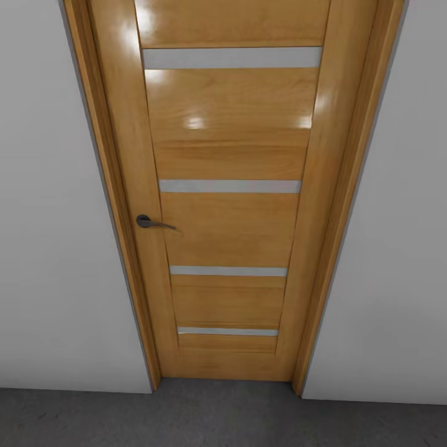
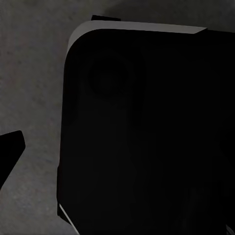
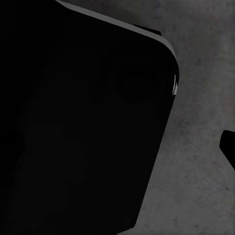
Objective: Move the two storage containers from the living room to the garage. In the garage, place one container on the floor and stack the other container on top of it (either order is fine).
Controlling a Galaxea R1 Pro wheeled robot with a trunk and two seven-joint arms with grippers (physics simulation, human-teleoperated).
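Note:
The two storage containers and the living room are out of view. I face a closed wooden door [image 1: 226,205] with pale glass strips and a dark lever handle [image 1: 149,221], set in a pale grey wall [image 1: 56,248] of the garage. The dark grey floor [image 1: 217,419] runs along the foot of the door. In the left wrist view one dark fingertip [image 2: 10,149] pokes in over the rough floor [image 2: 34,88]. The right wrist view likewise holds one dark fingertip [image 3: 229,147] over the floor [image 3: 196,171]. Nothing is seen held in either.
The door stands very close ahead, with wall on both sides. A large black rounded body of the robot [image 2: 147,137] shows beside the floor in the left wrist view, and the same black body [image 3: 78,122] shows in the right wrist view.

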